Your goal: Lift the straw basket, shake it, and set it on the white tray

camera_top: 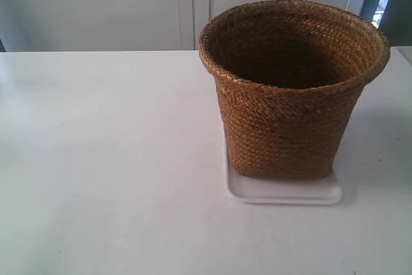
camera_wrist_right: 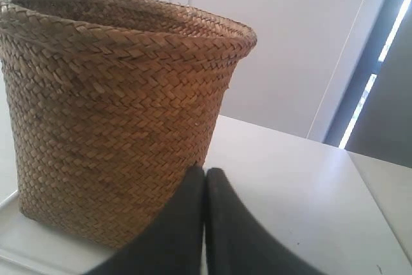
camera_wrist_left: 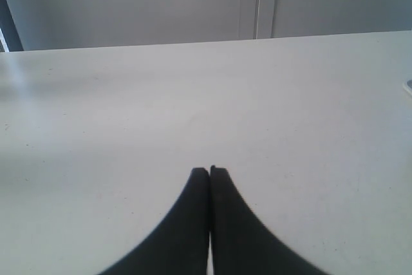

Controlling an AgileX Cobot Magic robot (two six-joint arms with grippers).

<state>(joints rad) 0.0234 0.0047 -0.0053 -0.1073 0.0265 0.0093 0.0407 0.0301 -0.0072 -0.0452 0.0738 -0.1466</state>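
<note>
The straw basket [camera_top: 290,94] stands upright on the white tray [camera_top: 283,191], right of the table's middle in the exterior view; its base covers most of the tray. Neither arm shows in the exterior view. In the right wrist view the basket [camera_wrist_right: 116,107] fills the left side of the frame, a strip of the tray [camera_wrist_right: 19,249] shows under it, and my right gripper [camera_wrist_right: 205,170] is shut and empty just beside the basket's wall. My left gripper [camera_wrist_left: 210,169] is shut and empty over bare table, away from the basket; a sliver of tray rim [camera_wrist_left: 408,86] shows at the frame's edge.
The white table [camera_top: 103,159] stretches wide to the left of the basket. A pale wall with a vertical seam [camera_top: 193,4] stands behind it. A dark window frame [camera_wrist_right: 380,62] rises beyond the table's corner.
</note>
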